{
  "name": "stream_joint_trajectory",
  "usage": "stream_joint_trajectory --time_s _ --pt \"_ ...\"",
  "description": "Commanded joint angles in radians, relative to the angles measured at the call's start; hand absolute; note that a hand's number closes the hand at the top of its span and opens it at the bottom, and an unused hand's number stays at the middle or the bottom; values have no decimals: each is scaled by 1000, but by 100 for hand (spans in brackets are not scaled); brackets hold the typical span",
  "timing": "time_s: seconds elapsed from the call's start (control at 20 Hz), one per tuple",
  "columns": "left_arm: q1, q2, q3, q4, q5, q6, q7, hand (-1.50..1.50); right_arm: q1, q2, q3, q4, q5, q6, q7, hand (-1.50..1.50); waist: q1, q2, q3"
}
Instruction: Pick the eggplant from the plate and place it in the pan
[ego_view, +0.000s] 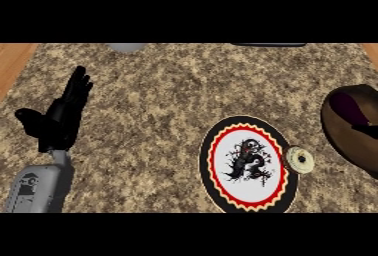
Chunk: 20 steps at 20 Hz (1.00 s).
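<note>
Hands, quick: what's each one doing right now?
Left hand: open, fingers straight up, resting at the view's left, holding nothing.
Right hand: not in view, cannot be told.

Even, fairly bright light falls over the speckled counter (162, 95), with no clear direction. The plate (218, 197) casts almost no shadow on it. The left hand (65, 117) near the counter's left edge reads as flat black, with little shading. The brown pan (347, 145) at the right edge darkens inside, perhaps from its own wall. No glare shows on any surface.
</note>
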Motion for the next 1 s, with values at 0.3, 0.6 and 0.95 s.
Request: stream_joint_trajectory --time_s 0.3,0.6,0.95 --pt "24 -10 9 -13 -2 16 8 0 139 -156 -118 69 -182 428 -154 -150 -41 -16 -4" --pt "43 -6 37 44 -2 21 -31 0 276 -229 -127 6 -251 640 -252 -150 -72 -24 -8" --pt "69 49 61 -43 33 -26 27 0 475 -261 -134 -85 -331 715 -288 -150 -65 -26 -7"
